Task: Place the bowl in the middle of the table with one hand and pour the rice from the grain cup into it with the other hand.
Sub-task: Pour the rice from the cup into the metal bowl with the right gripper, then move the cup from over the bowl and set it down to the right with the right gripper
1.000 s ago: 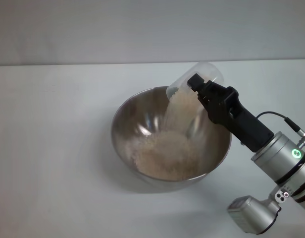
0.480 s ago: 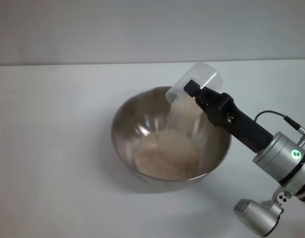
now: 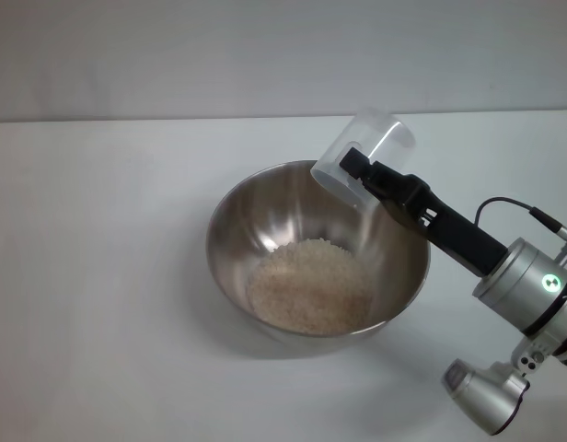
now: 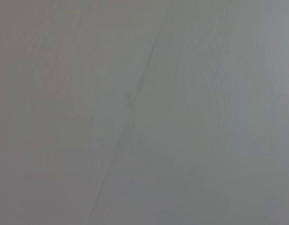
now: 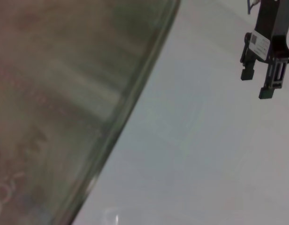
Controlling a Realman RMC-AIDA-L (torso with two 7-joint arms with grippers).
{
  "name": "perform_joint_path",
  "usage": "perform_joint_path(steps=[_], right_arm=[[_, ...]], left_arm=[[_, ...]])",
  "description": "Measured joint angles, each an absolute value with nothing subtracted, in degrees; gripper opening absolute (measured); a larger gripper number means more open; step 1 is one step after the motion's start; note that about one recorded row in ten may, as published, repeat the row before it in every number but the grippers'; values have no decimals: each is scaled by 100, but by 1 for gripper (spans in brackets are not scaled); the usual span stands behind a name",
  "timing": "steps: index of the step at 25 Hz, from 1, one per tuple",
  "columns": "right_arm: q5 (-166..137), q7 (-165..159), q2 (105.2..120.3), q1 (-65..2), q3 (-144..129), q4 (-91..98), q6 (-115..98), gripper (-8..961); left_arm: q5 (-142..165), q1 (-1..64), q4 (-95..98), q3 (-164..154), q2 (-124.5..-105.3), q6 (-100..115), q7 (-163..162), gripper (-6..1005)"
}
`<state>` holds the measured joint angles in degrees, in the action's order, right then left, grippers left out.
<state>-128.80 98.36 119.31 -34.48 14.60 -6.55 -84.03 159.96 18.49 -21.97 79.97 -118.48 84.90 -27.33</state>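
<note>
The steel bowl (image 3: 230,207) stands on the white table (image 3: 99,276) near its middle, with a heap of rice (image 3: 309,285) in its bottom. My right gripper (image 3: 357,166) is shut on the clear grain cup (image 3: 376,138) and holds it tipped, mouth down, over the bowl's far right rim. The cup looks empty and no rice is falling. The cup's wall fills the left side of the right wrist view (image 5: 50,117). My left gripper (image 5: 258,85) shows only in that view, far off above the table, open and empty.
Bare white tabletop (image 5: 182,164) lies all around the bowl. A grey wall runs behind the table's far edge (image 3: 173,118). The left wrist view shows only a plain grey surface.
The stream of rice from the cup into the bowl has thinned and stopped. The heap in the bowl has settled. The right wrist has shifted slightly to the right.
</note>
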Motion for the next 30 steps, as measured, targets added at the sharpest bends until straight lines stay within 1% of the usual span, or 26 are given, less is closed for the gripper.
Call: perform_joint_path(steps=[8, 12, 14, 15, 16, 18, 19, 21, 23, 24, 30], right_arm=[[-12875, 10029, 11927, -3504, 1477, -640, -8389, 21], [-12809, 9393, 11929, -3342, 1821, -1005, -8395, 22], [-12805, 8674, 11940, -3082, 2216, -1436, -8397, 22], [-12805, 8674, 11940, -3082, 2216, -1436, -8397, 22], [-12804, 8135, 11948, -2863, 2510, -1749, -8413, 22], [-12803, 7851, 11952, -2761, 2631, -1872, -8428, 23], [-12800, 7123, 11957, -2476, 2977, -2191, -8554, 23], [-12798, 6822, 11959, -2354, 3093, -2306, -8622, 23], [-12757, 6183, 11960, -2076, 3349, -2601, -8776, 24], [-12597, 5584, 11963, -1834, 3521, -2872, -8882, 24], [-11713, 4219, 11965, -1530, 3594, -3115, -9064, 25]], left_arm=[[15996, 1892, -2169, 7998, -11848, 8489, -2733, 755], [15996, 1895, -2169, 7998, -11848, 8489, -2733, 755], [15996, 1897, -2173, 7998, -11848, 8489, -2733, 755], [15996, 1897, -2173, 7998, -11848, 8489, -2733, 755], [15995, 1897, -2173, 7998, -11848, 8490, -2733, 755], [15996, 1898, -2169, 7998, -11848, 8489, -2731, 755], [15996, 1899, -2168, 7998, -11848, 8490, -2727, 755], [15996, 1899, -2167, 7998, -11848, 8490, -2724, 755], [15995, 1901, -2164, 7998, -11846, 8490, -2721, 755], [15995, 1901, -2164, 7998, -11846, 8490, -2721, 755], [15996, 1908, -2159, 7998, -11833, 8490, -2716, 755]])
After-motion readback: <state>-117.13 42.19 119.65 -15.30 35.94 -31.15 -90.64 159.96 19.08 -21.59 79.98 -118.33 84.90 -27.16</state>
